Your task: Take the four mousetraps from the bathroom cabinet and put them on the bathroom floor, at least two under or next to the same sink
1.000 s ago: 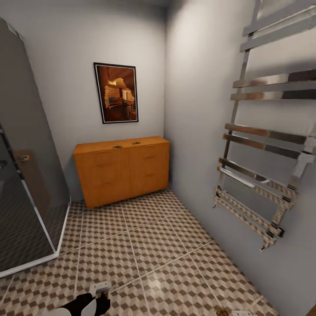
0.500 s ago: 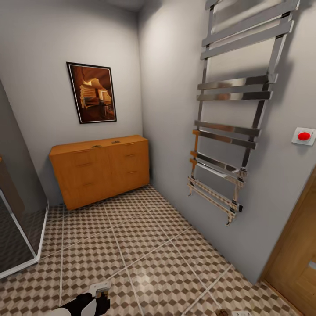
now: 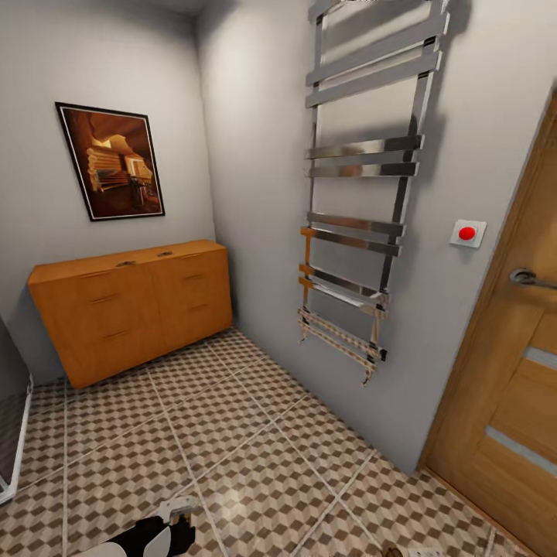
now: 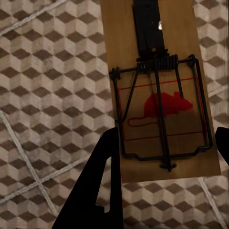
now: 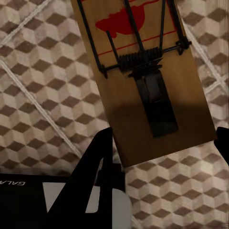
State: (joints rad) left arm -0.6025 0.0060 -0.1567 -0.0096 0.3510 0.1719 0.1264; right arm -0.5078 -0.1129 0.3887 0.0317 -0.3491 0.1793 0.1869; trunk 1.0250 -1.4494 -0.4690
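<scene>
Left gripper (image 4: 164, 143) clasped one mousetrap (image 4: 162, 95) between its fingers above the tiled floor (image 4: 47, 95); right gripper (image 5: 164, 138) likewise clamped a second mousetrap (image 5: 143, 81). Cabinet (image 3: 131, 305) stood against the far wall, two small dark items on its top, too small to identify. Advisable handling: carry both traps level to the sink, then lower them flat onto the tiles beside it.

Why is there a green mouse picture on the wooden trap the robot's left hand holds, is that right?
Not green. The left wrist view shows the flat wooden mousetrap between the left gripper fingers, printed with a red mouse. The rest holds: the robot carries it above the cube-patterned tile floor.
</scene>
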